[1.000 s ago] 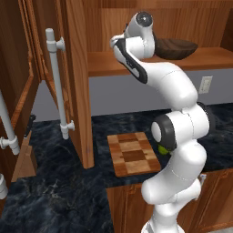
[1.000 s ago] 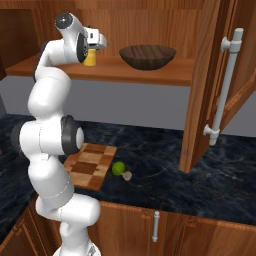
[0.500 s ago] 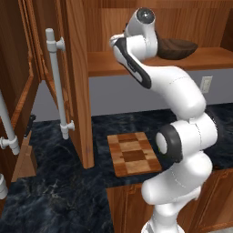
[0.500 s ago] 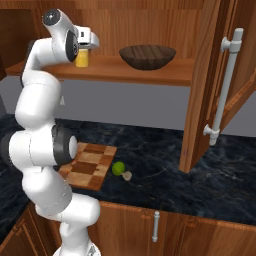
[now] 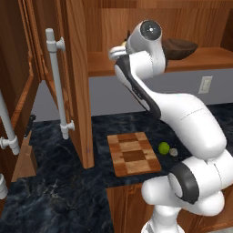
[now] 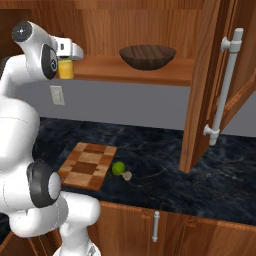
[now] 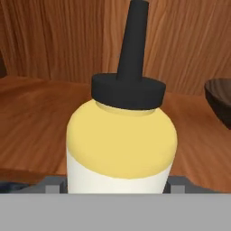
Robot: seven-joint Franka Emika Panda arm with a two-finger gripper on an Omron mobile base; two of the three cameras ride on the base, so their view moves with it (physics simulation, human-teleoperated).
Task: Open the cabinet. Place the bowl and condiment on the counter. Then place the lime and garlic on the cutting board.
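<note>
The arm (image 5: 182,118) is showing glossy white rounded shells, with dark grey rings at the joints, a dark round cap on the top joint and a black stripe along one link.

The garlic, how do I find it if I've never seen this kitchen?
Look at the black counter below the open cabinet and find the checkered cutting board. Just off its edge sits a green lime. The garlic is the tiny beige bulb right beside the lime, smaller and paler.
</note>
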